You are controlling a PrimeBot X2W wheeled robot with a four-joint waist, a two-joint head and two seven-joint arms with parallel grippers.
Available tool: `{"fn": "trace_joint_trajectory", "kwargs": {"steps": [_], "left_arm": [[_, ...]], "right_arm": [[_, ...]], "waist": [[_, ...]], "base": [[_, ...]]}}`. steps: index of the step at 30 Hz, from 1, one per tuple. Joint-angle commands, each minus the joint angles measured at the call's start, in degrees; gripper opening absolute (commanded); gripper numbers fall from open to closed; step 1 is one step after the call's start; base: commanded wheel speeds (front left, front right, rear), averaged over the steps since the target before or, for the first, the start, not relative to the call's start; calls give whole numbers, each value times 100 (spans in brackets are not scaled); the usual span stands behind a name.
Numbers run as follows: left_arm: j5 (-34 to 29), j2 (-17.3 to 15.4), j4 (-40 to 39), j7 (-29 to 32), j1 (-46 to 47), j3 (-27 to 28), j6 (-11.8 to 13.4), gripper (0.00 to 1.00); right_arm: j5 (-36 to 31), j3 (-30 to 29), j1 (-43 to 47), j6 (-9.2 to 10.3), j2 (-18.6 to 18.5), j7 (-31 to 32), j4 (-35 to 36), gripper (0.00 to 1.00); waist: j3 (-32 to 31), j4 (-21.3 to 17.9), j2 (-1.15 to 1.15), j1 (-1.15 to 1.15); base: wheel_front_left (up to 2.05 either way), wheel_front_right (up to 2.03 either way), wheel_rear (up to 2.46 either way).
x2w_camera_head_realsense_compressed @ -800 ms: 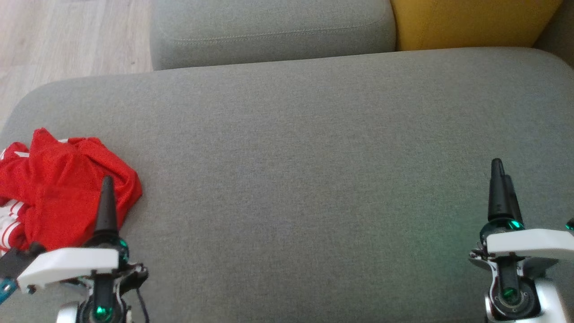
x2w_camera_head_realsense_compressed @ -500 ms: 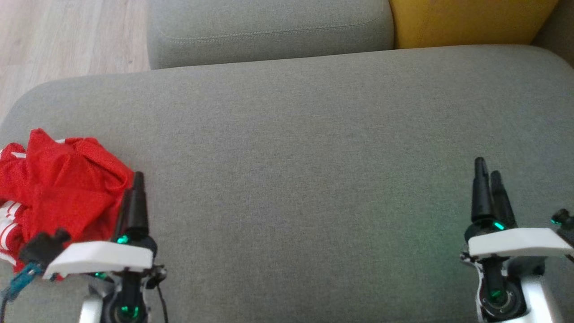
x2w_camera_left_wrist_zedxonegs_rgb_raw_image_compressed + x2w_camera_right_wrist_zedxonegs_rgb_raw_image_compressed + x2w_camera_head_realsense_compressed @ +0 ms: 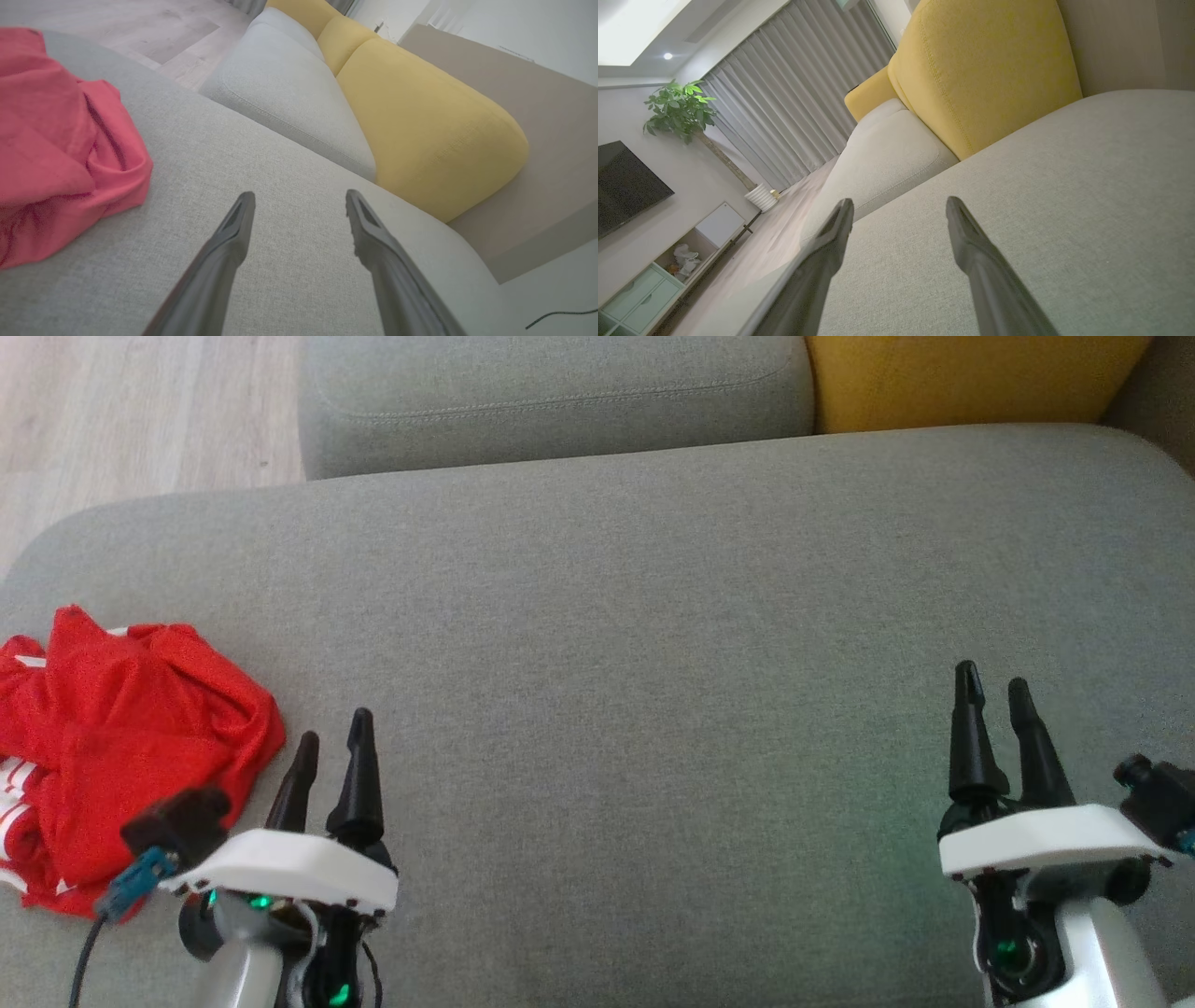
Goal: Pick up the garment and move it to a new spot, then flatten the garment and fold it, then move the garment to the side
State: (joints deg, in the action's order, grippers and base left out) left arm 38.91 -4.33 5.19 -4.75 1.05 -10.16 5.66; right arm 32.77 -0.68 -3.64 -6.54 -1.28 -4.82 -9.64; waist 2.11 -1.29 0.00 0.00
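1 red garment (image 3: pixel 131 747) crumpled on grey sofa seat (image 3: pixel 635 616); 2 grippers, left (image 3: pixel 333 735) & right (image 3: pixel 991 681), both spread, nothing held.

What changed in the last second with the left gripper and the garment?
The left gripper swung right, off the red garment, and now hovers open beside it. The right gripper edged inward, open. The garment stayed crumpled and unheld.

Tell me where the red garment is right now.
In the head view the garment lies at the left edge of the grey cushion, just left of the open left gripper and apart from it.
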Motion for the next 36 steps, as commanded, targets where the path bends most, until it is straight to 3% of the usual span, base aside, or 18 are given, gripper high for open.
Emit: {"fn": "trace_joint_trajectory", "kwargs": {"steps": [1, 18, 36], "left_arm": [[-227, -147, -254, -97, 375, 6, 94, 100], [-1419, -782, -328, -382, 673, -1063, 1273, 100], [-2680, -1296, -107, -665, 982, -2144, 2094, 100]], "right_arm": [[-242, 105, -347, -51, -97, -82, 231, 100], [-1645, 312, -451, -65, -116, -370, 239, 100], [-2967, 584, -530, -78, -135, -656, 266, 100]], "waist": [[3, -2, 0, 0], [25, -29, 0, 0], [-6, -63, 0, 0]], "base": [[0, 0, 0], [0, 0, 0], [0, 0, 0]]}}
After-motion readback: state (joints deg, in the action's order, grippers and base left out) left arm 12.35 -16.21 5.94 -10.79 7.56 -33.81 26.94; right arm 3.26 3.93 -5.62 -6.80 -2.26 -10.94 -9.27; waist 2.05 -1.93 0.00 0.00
